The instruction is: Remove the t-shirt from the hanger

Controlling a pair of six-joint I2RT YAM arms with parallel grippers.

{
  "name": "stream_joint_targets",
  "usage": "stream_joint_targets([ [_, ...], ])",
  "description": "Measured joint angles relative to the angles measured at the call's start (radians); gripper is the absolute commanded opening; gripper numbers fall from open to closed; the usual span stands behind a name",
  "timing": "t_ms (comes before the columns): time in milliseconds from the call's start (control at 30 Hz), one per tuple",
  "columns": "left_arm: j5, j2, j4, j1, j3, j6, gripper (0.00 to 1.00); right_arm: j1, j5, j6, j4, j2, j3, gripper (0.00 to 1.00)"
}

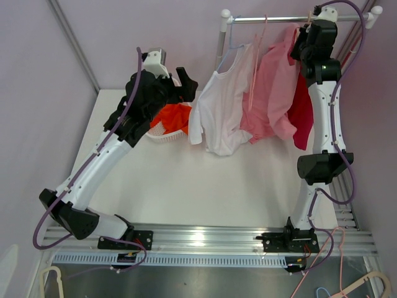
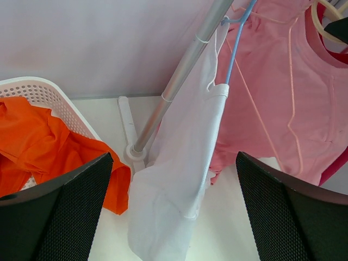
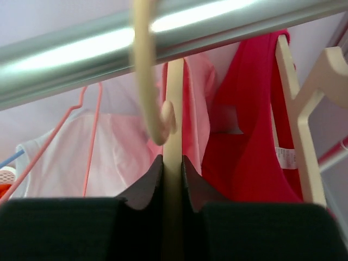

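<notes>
The pink t-shirt (image 1: 273, 93) hangs from the rail (image 1: 279, 19) near its right end, soft matte cloth falling in loose folds. It appears to sit on a flat cream hanger (image 3: 173, 103), though the right wrist view is too close to be sure. That hanger's smooth, rounded hook curls over the shiny metal tube. Its straight stem runs down between the right gripper (image 3: 173, 163), whose dark wedge-shaped fingers press against it from both sides with no gap showing.

Just right of the pink one hangs a red shirt (image 1: 303, 118) on another flat cream hanger (image 3: 296, 109). To the left, a thin white shirt (image 1: 223, 112) droops from a slim blue hanger (image 2: 235, 46).

The left gripper (image 2: 174, 157) hovers high, well left of the rail, its fingers spread wide and holding nothing. Their inner faces show a fine black mesh texture. Beside it stands a white basket (image 2: 54, 100) with perforated walls, with crumpled orange cloth (image 2: 38, 152) spilling over its rim onto the plain white table (image 1: 205, 186).
</notes>
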Motion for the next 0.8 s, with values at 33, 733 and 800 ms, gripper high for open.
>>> stream_joint_targets([
  [33,0.000,0.000,0.000,0.000,0.000,0.000,0.99,0.001,-0.003,0.007,0.001,0.000,-0.002,0.00],
  [733,0.055,-0.031,0.121,-0.252,0.000,0.301,1.00,0.117,0.124,0.029,-0.076,-0.222,-0.076,0.00],
  [800,0.069,-0.031,0.148,-0.332,-0.011,0.376,0.99,0.119,0.194,0.098,-0.122,-0.246,-0.095,0.00],
])
